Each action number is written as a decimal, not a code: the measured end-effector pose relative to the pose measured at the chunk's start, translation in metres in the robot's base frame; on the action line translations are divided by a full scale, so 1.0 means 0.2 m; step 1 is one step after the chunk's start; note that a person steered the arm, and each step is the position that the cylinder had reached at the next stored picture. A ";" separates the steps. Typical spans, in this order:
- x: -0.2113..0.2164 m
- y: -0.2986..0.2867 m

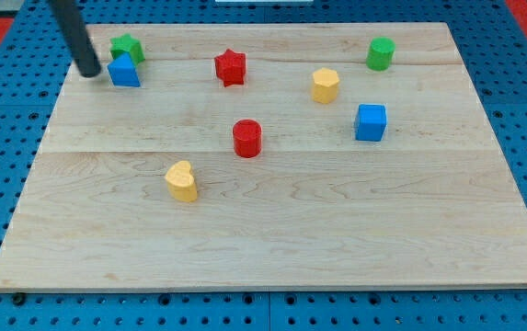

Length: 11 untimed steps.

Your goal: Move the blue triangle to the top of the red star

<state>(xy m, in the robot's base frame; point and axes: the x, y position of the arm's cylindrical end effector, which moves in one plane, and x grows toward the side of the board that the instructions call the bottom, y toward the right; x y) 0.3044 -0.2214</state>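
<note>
Camera view: my tip (90,73) near board's top-left corner, no gripper to open or close, just left of blue triangle (124,71); red star (231,66) well right, along top edge.

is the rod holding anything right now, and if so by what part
Nothing is held. My tip only pushes; it sits just to the view's left of the blue triangle, close to its side.

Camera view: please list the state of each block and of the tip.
my tip: on the board, just left of the blue triangle
blue triangle: upright, touching the green block
green block: upright
red star: flat, alone
red cylinder: upright
yellow heart: flat
yellow hexagon: flat
blue cube: flat
green cylinder: upright
</note>
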 end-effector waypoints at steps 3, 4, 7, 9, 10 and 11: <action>0.19 0.31; 0.09 0.31; -0.30 0.53; -0.26 0.66; -0.25 0.75; -0.25 0.95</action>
